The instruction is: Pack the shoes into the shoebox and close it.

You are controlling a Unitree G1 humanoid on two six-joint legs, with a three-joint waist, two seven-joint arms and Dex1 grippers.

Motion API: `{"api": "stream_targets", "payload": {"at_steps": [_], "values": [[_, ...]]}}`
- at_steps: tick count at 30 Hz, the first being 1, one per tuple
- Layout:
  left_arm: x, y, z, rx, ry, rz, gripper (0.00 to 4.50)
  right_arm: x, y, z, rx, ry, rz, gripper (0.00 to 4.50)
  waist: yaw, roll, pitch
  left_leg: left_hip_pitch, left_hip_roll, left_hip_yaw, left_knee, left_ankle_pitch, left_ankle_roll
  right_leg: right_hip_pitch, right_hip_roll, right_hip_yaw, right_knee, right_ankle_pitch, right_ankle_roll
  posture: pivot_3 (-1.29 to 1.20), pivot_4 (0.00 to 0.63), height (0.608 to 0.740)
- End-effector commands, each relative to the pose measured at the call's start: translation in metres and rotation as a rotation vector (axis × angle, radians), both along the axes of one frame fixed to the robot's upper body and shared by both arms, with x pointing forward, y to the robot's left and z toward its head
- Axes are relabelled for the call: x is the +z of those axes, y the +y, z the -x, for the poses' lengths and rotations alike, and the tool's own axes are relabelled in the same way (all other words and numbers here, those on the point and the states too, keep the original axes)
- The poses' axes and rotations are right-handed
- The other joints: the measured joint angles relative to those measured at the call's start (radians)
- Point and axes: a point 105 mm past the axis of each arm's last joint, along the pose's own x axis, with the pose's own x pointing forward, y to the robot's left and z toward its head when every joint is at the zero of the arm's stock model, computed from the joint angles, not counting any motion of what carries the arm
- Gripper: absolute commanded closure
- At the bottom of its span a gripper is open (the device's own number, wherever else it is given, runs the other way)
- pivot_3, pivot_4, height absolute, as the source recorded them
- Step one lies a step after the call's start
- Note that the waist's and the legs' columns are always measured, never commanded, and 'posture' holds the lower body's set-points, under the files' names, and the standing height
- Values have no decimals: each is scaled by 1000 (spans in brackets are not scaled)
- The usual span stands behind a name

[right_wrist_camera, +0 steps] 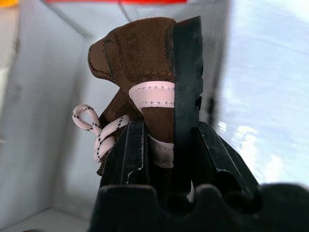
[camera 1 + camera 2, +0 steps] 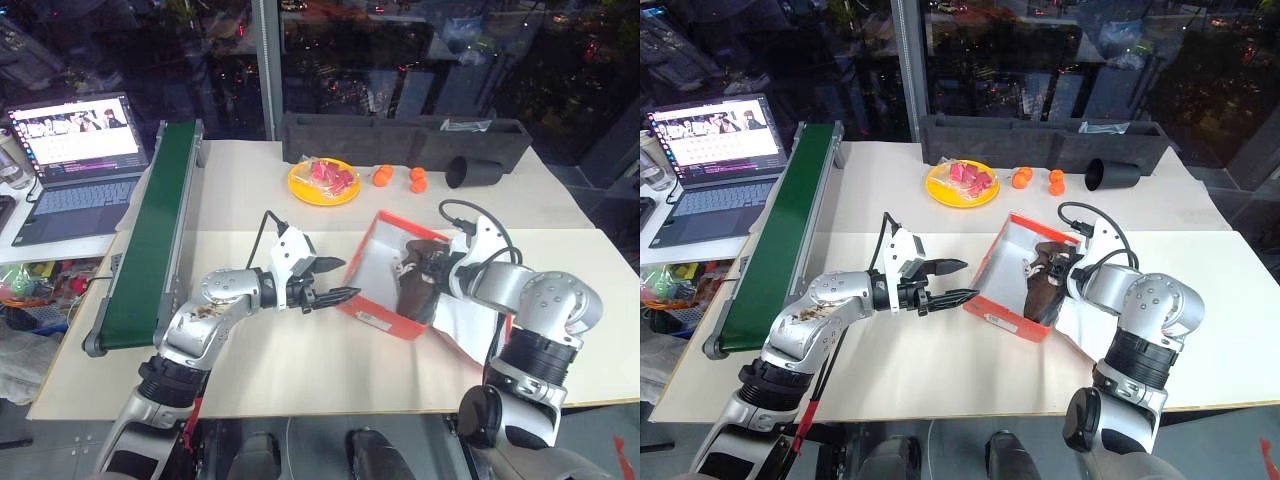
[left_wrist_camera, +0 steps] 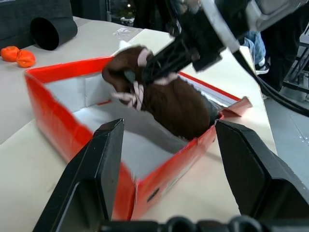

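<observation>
A robotics test lab is being shown: a cream worktable (image 2: 300,370) is being used as a staged bench beside dark glass walls. A green conveyor belt (image 2: 150,230) is being kept along one edge, an open laptop (image 2: 75,160) is being run alongside, and a long grey foam tray (image 2: 400,135) is being kept at the back.

No text, label or number is legible anywhere.

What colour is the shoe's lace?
The lace is cream with dark flecks, clearest in the right wrist view.
</observation>
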Motion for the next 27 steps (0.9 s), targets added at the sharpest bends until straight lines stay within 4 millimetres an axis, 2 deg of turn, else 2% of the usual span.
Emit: {"api": "stream_targets", "payload": {"at_steps": [1, 4, 6, 12, 14, 17, 19, 21, 23, 25, 27], "values": [[11, -2, 1, -2, -54, 14, 1274, 7, -1, -6, -17, -56, -14, 1796, 0, 0, 0, 0, 0, 0, 0, 0, 0, 0, 0, 0, 0, 0, 0, 0, 150, 714], [11, -1, 2, 0, -55, 14, 1274, 14, 3, -10, -6, -79, -10, 762, 0, 0, 0, 0, 0, 0, 0, 0, 0, 0, 0, 0, 0, 0, 0, 0, 150, 714], [11, -1, 2, 3, -53, 15, 1274, 26, 8, -15, 15, -126, -2, 65, 0, 0, 0, 0, 0, 0, 0, 0, 0, 0, 0, 0, 0, 0, 0, 0, 150, 714], [13, 1, -1, 28, -57, 25, 1274, 64, 15, -24, 62, -270, 114, 25, 0, 1, 0, 0, 0, 0, 0, 0, 0, 0, 0, 0, 0, 0, 0, 0, 150, 714], [16, 11, -13, 104, -55, 53, 1274, 88, 19, -26, 106, -372, 238, 25, 0, 1, 1, 0, 0, 0, 0, 0, 0, 0, 0, 0, 0, 0, 0, 0, 150, 714], [20, 43, -44, 338, -54, 107, 1274, 123, 48, -21, 287, -568, 329, 25, 1, 1, 1, 0, 0, 0, 0, 0, 0, 0, 0, 0, 0, 0, 0, 0, 150, 714], [26, 73, -65, 539, -63, 166, 1274, 132, 75, -7, 485, -682, 326, 25, -3, 1, 1, 1, 0, 0, 0, 0, 0, 0, 1, 0, 0, 0, 0, 0, 150, 714], [30, 102, -80, 724, -74, 195, 1274, 132, 88, 9, 632, -737, 309, 25, -4, 1, 1, 1, 1, 0, 0, 0, 0, 0, 1, 0, 0, 0, 0, 0, 150, 714], [30, 149, -90, 990, -116, 167, 1274, 131, 106, 45, 864, -825, 281, 25, 2, 1, 1, 0, 1, -1, 0, 0, 1, 0, 1, -1, 0, 0, 0, 0, 150, 714], [29, 192, -90, 1227, -129, 166, 1274, 123, 116, 79, 1041, -857, 213, 25, 6, 1, 1, -1, 1, -2, 0, -1, 2, 1, 1, -1, -2, 0, 1, 0, 150, 714], [31, 213, -87, 1329, -142, 175, 797, 115, 116, 87, 1075, -847, 173, 0, 5, 1, 1, -2, 1, -2, 0, -2, 3, 1, 0, -2, -3, -1, 1, 0, 150, 714]]}}
